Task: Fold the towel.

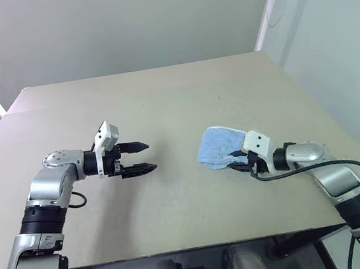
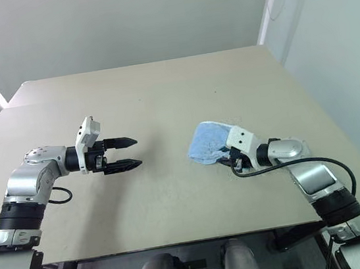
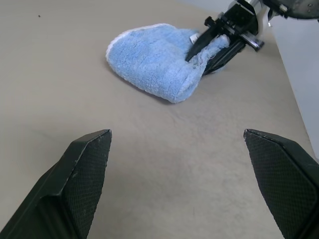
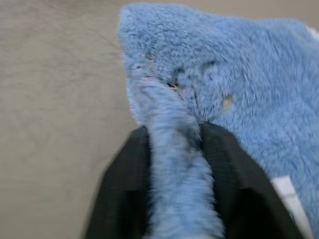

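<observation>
My left arm reaches in from the near left, forearm raised, its gripper (image 1: 137, 158) pointing right and a little downward with the fingers (image 3: 79, 179) spread wide, nothing between them. My right arm lies low at the near right, its gripper (image 3: 212, 47) pointing left and away, fingers (image 4: 127, 189) either side of a fold of towel (image 1: 218, 146).

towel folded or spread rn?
Folded: the towel lies as a doubled-over bundle on the table, an edge between the right tool's fingers.
</observation>
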